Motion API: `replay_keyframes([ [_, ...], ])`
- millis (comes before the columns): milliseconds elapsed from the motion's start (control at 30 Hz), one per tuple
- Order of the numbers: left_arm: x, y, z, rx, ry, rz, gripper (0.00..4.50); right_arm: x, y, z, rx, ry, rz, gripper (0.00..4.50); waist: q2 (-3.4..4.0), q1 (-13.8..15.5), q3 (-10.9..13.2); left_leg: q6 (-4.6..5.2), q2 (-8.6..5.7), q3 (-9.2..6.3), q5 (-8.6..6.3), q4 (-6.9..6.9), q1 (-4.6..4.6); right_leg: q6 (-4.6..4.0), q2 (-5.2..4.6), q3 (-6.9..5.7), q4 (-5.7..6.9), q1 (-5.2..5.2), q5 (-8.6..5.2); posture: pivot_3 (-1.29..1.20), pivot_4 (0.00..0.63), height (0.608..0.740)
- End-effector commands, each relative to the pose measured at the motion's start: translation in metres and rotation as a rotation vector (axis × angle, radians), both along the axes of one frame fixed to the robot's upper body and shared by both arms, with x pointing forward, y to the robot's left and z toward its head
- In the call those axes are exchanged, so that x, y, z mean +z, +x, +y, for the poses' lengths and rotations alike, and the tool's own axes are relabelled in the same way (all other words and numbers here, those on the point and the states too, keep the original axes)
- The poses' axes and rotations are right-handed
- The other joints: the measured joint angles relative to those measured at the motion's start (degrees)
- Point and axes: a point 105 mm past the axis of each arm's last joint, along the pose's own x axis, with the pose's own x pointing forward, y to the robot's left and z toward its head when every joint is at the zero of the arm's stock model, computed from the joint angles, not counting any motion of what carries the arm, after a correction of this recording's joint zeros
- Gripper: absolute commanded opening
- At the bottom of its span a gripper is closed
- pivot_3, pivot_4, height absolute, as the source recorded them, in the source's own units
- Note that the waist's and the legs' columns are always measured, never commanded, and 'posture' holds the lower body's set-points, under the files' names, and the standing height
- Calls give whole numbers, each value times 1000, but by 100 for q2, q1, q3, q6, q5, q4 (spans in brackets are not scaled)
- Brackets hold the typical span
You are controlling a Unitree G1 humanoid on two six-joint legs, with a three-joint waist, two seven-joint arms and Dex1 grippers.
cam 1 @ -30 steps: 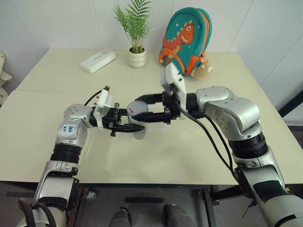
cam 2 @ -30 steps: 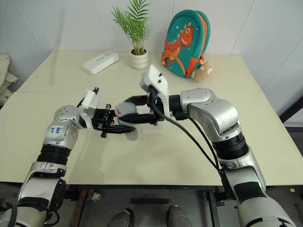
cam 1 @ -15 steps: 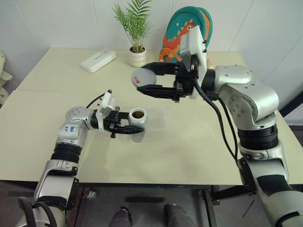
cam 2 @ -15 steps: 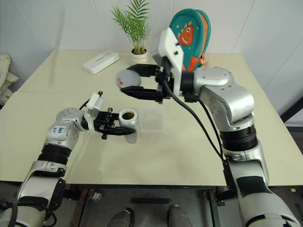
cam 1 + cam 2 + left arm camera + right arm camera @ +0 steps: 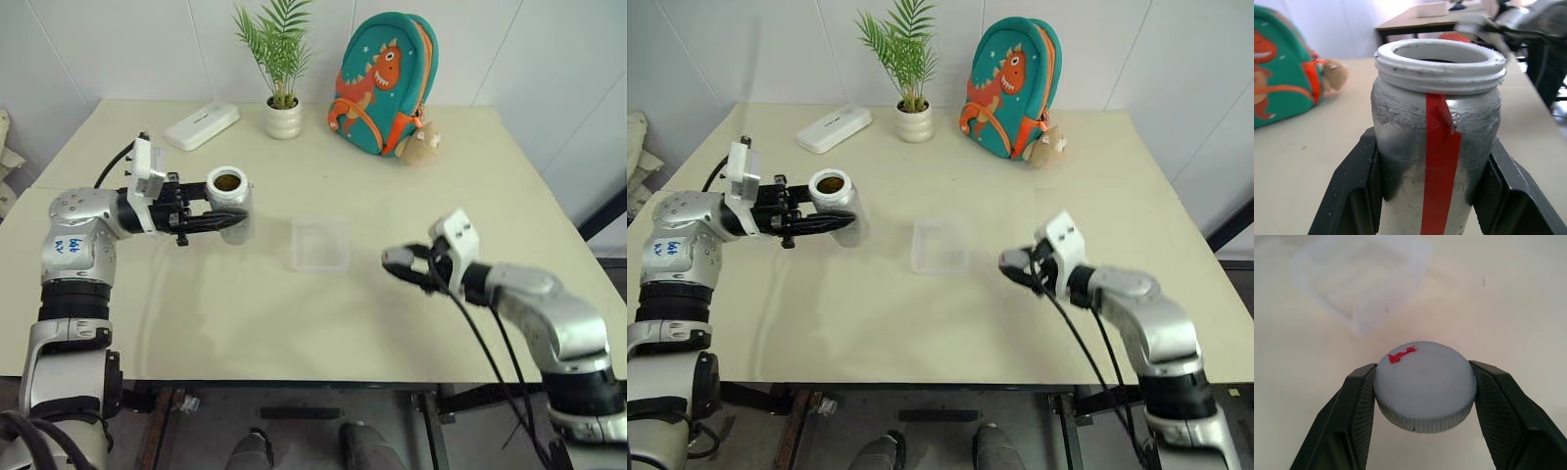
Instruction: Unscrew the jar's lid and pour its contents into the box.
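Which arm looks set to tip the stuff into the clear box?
The left: its tool holds the open jar upright beside the box; the right tool holds the lid.

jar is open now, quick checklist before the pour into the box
1. Lid off the jar, held in the right gripper: ok.
2. Jar clamped in the left gripper: ok.
3. Jar upright, contents inside: ok.
4. Jar over the box: not ok, it is off to the box's left.
5. Box lying open, nothing on it: ok.
6. Right gripper clear of the box: ok, beside it.
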Motion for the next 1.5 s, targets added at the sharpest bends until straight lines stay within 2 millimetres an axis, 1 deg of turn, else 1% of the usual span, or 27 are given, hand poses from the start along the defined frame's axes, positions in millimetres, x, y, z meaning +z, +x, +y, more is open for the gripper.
replay_keyframes([
  [33, 8, 5, 7, 66, -17, -64, 1938, -6, -3, -13, -87, 13, -33, 2550, 0, 14, 0, 0, 0, 0, 0, 3, -1, 3, 0, 0, 2, 0, 2, 0, 150, 740],
  [67, 6, 6, 7, 78, -25, -65, 1938, -13, -3, -19, -119, 13, -16, 2900, 0, 16, 0, 1, -1, -2, 1, 5, -1, 4, 0, 0, 1, 2, 2, 0, 150, 740],
  [100, 5, 8, 8, 89, -32, -66, 1938, -16, -4, -21, -133, 31, -1, 3264, 0, 16, 0, 1, -2, -2, 1, 8, -1, 6, 0, 1, 2, 3, 3, 0, 150, 740],
  [200, 2, 11, 9, 111, -31, -70, 1938, -10, -4, -23, -144, 37, -15, 4214, 0, 8, 0, 2, -3, 0, 2, 17, 0, 13, 0, 6, 2, 6, 9, 0, 150, 740],
  [233, 2, 11, 9, 113, -30, -72, 1938, -6, -5, -22, -131, 35, -28, 4448, 0, 8, 0, 2, -3, 0, 2, 19, 1, 13, 0, 6, 2, 9, 9, 0, 150, 740],
  [333, 2, 14, 10, 133, -22, -84, 1938, 7, -6, -23, -102, 19, -80, 4448, 0, 9, 0, 2, -3, -1, 2, 20, 2, 14, 1, 6, 3, 9, 9, 0, 150, 740],
  [433, 5, 19, 11, 151, -1, -109, 1938, 28, -17, -15, 7, 37, -133, 4448, 0, 20, 0, 2, -3, -2, 2, 19, 0, 14, 2, 5, -1, 10, 9, 0, 150, 740],
  [467, 7, 22, 10, 169, 24, -133, 1938, 43, -28, -7, 98, 75, -163, 4448, -1, 23, 1, 2, -3, -2, 1, 18, 0, 14, 2, 5, -2, 10, 9, 0, 150, 740],
  [533, 10, 29, 8, 195, 64, -171, 1938, 62, -45, 2, 231, 115, -209, 4448, -1, 35, 1, 2, -3, -5, 1, 17, -3, 15, 4, 5, -3, 10, 9, 0, 150, 740],
  [567, 12, 34, 5, 218, 92, -201, 1938, 68, -51, 3, 277, 113, -221, 4448, -1, 41, 1, 2, -3, -8, 1, 17, -3, 15, 5, 4, -6, 13, 9, 0, 150, 740],
  [667, 15, 48, -3, 273, 160, -273, 1938, 78, -61, -2, 354, 91, -250, 4448, -2, 73, 1, 3, -3, -11, 1, 21, 1, 22, 6, 1, -20, 28, 13, 0, 150, 740],
  [700, 12, 52, -8, 278, 210, -289, 1938, 81, -63, -5, 369, 83, -251, 4448, -2, 85, 1, 6, -4, -11, -1, 23, 5, 27, 6, 1, -31, 37, 16, 0, 150, 740],
  [800, 7, 67, -27, 304, 364, -359, 1938, 95, -75, -13, 452, 98, -270, 4448, -2, 146, 1, 10, -7, -8, -4, 30, 2, 38, 4, 5, -48, 43, 22, 0, 150, 740],
  [933, -3, 70, -52, 221, 566, -483, 1938, 94, -70, -18, 427, 67, -275, 4448, -3, 162, 2, 15, -8, -8, -8, 34, -2, 42, 5, 7, -58, 45, 25, 0, 150, 740],
  [967, -4, 68, -59, 185, 596, -532, 1938, 93, -70, -18, 425, 69, -277, 4448, -3, 159, 2, 15, -8, -7, -9, 33, -2, 42, 5, 8, -59, 45, 25, 0, 150, 740],
  [1000, 0, 67, -75, 148, 602, -587, 1938, 93, -68, -17, 409, 77, -287, 4448, -3, 159, 2, 15, -8, -4, -9, 32, -2, 42, 5, 11, -59, 43, 24, 0, 150, 740],
  [1033, 3, 66, -86, 126, 601, -624, 1938, 93, -66, -16, 397, 83, -295, 4448, -3, 172, 2, 15, -8, -3, -9, 31, -2, 42, 5, 13, -59, 42, 24, 0, 150, 740],
  [1100, 4, 69, -103, 111, 696, -764, 1938, 91, -66, -11, 384, 91, -306, 4448, -8, 183, 4, 15, -8, -4, -9, 31, -4, 42, 5, 12, -59, 42, 24, 0, 150, 740],
  [1200, 5, 74, -119, 99, 886, -1043, 1938, 89, -69, -5, 366, 114, -317, 4448, -13, 186, 7, 16, -10, -5, -10, 35, -9, 48, 4, 18, -63, 42, 27, 0, 150, 740],
  [1267, 14, 79, -128, 134, 920, -1197, 1938, 88, -72, -4, 355, 114, -317, 4448, -13, 170, 7, 16, -12, 1, -12, 35, -10, 54, 3, 26, -72, 42, 29, 0, 150, 740],
  [1333, 19, 82, -141, 122, 975, -1419, 1938, 87, -73, -5, 329, 115, -317, 4448, -15, 169, 8, 17, -12, 5, -14, 34, -9, 58, 3, 29, -80, 43, 32, 0, 150, 740],
  [1400, 11, 81, -151, 31, 1045, -1611, 1938, 86, -74, -5, 315, 113, -315, 4448, -17, 176, 9, 18, -12, 6, -15, 35, -9, 60, 4, 31, -82, 43, 32, 0, 150, 740],
  [1467, 4, 80, -158, -42, 1066, -1742, 1938, 86, -74, -6, 307, 111, -315, 4448, -17, 184, 9, 17, -13, 6, -16, 35, -10, 62, 3, 30, -85, 44, 32, 0, 150, 740],
  [1500, -4, 78, -162, -115, 1084, -1812, 1938, 86, -74, -6, 306, 110, -315, 4448, -17, 183, 10, 17, -13, 8, -17, 34, -10, 63, 3, 31, -87, 44, 32, 0, 150, 740],
])
